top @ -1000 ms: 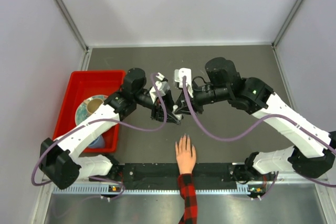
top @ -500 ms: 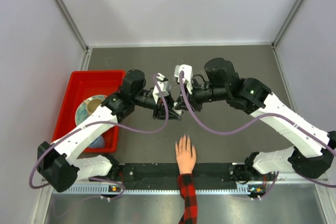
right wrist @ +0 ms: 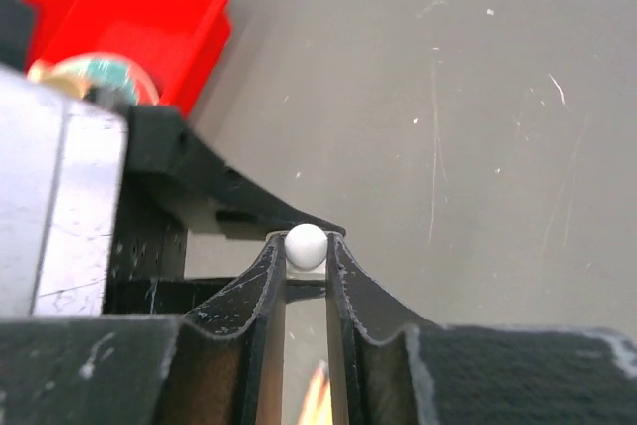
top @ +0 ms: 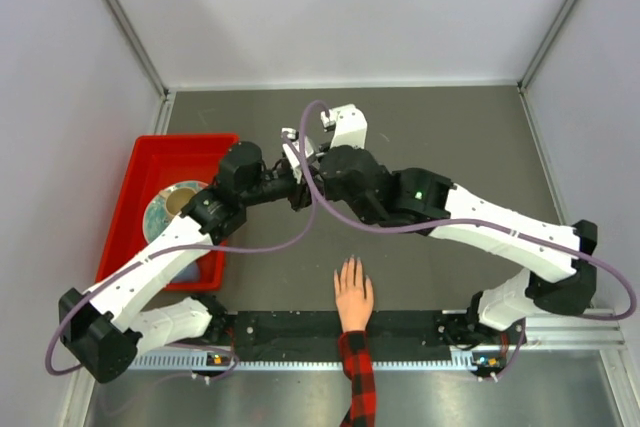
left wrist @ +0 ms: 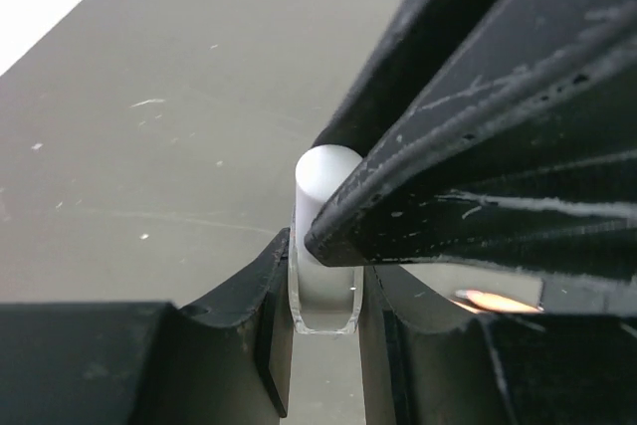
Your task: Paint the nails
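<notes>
My left gripper (left wrist: 323, 281) is shut on a small clear glass bottle (left wrist: 325, 304) and holds it upright. My right gripper (right wrist: 307, 246) is shut on the bottle's white cap (right wrist: 307, 244), gripping it from above. The cap also shows in the left wrist view (left wrist: 326, 174). In the top view the two grippers meet at about the left gripper (top: 292, 183), behind the table's middle. A light-skinned hand (top: 352, 294) with a red-and-black plaid sleeve (top: 358, 377) lies flat near the front edge, fingers pointing away. Its nails (top: 350, 265) are too small to make out.
A red bin (top: 140, 179) at the left holds a round tin (top: 172, 202) and a blue item. A black rail (top: 280, 329) runs along the front edge. Grey walls enclose the table on three sides.
The right arm has swung and turned its wrist over the bottle, now reaching from the right front. The joined grippers have shifted slightly left and back. The hand has not moved.
</notes>
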